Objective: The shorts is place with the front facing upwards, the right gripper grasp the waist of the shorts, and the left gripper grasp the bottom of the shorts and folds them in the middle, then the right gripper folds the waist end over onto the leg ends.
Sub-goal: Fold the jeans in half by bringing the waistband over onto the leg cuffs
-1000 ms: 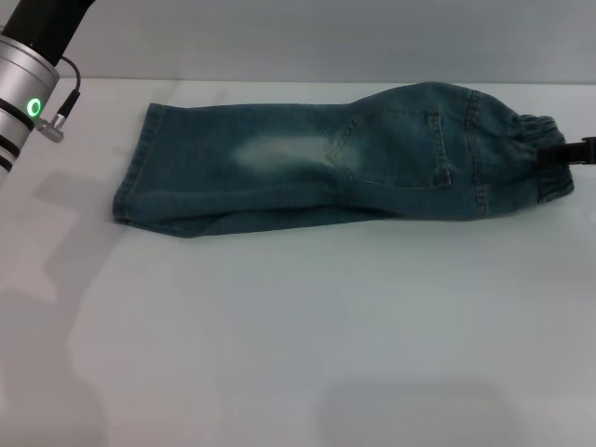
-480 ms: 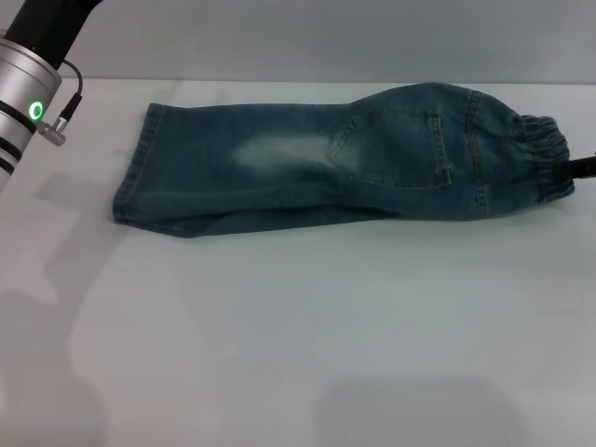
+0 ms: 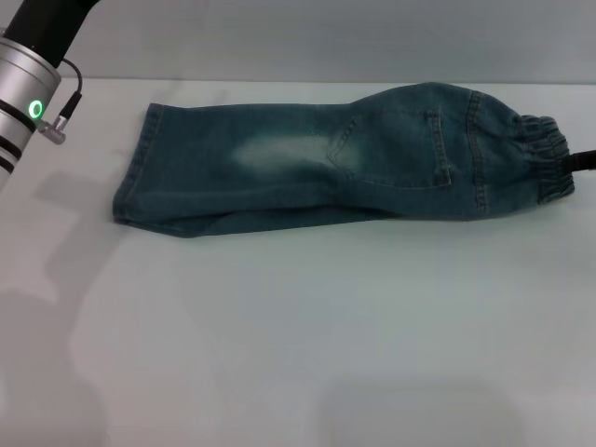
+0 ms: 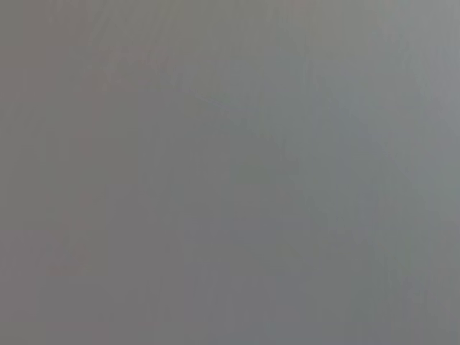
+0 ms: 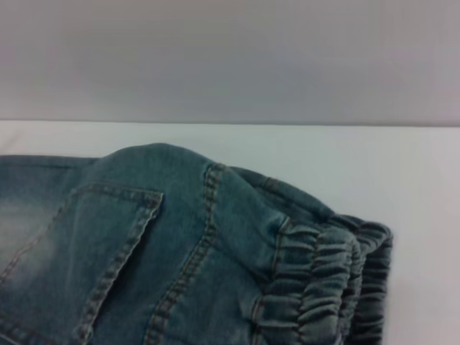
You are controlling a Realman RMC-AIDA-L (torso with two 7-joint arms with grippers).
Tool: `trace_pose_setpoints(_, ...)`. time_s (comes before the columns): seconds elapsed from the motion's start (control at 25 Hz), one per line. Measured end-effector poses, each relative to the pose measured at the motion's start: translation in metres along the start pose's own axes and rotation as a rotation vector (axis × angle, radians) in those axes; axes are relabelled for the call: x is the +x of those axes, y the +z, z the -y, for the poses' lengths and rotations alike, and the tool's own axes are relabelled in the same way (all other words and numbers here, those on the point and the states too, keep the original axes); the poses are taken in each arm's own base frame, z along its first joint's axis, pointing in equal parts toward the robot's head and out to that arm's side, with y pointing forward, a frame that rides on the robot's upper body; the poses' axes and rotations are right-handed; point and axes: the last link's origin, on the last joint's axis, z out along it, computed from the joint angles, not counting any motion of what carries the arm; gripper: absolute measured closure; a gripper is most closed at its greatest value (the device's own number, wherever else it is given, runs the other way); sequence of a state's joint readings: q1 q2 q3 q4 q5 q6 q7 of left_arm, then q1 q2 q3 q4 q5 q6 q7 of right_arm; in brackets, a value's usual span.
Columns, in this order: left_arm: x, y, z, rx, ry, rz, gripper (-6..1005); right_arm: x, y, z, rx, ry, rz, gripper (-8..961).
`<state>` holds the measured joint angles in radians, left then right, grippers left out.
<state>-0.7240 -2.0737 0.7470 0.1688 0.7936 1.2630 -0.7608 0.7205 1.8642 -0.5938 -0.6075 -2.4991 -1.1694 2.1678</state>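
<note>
The blue-green denim shorts (image 3: 326, 163) lie flat across the far part of the white table (image 3: 298, 326), folded lengthwise. The ruffled waist (image 3: 548, 158) points right and the hemmed leg ends (image 3: 135, 172) point left. Only a black tip of my right gripper (image 3: 585, 160) shows at the right edge, just clear of the waistband. Its wrist view looks closely at the waist (image 5: 323, 287) and a stitched pocket (image 5: 108, 237). My left gripper (image 3: 42, 28) is raised at the far left corner, well away from the leg ends, mostly out of frame above its silver wrist.
The table's far edge (image 3: 298, 81) runs just behind the shorts, with a grey wall beyond. Bare white tabletop lies in front of the shorts. The left wrist view shows only a blank grey surface.
The right gripper has drawn back to the right, off the waistband, which has not changed. The left arm has not moved.
</note>
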Motion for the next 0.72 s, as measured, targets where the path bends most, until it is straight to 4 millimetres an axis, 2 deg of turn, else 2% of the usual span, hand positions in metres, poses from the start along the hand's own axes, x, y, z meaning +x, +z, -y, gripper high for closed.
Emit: trace_pose_setpoints(0.72, 0.0, -0.002, -0.002, -0.009, -0.018, -0.015, 162, 0.005, 0.022, -0.01, 0.031, -0.053, 0.022, 509)
